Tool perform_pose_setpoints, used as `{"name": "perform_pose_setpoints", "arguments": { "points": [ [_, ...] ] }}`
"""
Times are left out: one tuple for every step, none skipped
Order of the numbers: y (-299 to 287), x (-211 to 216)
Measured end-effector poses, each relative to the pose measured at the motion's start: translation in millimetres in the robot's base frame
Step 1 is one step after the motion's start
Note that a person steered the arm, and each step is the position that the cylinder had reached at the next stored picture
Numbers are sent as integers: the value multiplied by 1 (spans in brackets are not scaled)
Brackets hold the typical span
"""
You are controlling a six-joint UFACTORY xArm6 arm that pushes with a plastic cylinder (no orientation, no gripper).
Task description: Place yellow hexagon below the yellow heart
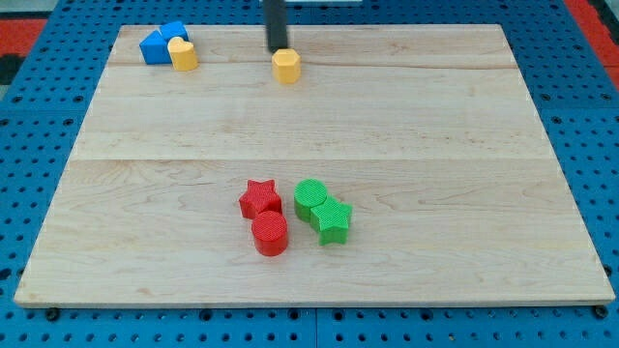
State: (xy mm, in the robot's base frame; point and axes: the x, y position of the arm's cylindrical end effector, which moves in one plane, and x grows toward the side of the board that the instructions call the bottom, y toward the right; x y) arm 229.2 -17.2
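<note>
The yellow hexagon [286, 67] sits near the view's top, a little left of centre. My tip [279, 48] stands just above it, touching or almost touching its top edge. The yellow heart [182, 53] lies at the view's top left, pressed against the right side of the blue blocks [160, 43]. The hexagon is to the right of the heart, at about the same height.
A red star [260, 198] and a red cylinder [270, 233] sit low in the middle. A green cylinder [310, 198] and a green star [332, 220] touch just to their right. The wooden board [484, 193] lies on a blue pegboard.
</note>
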Motion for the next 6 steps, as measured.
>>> {"name": "perform_pose_setpoints", "arguments": {
  "points": [
    [47,31],
    [-4,42],
    [-59,48],
    [-32,83],
    [-83,88],
    [-121,51]
  ]
}}
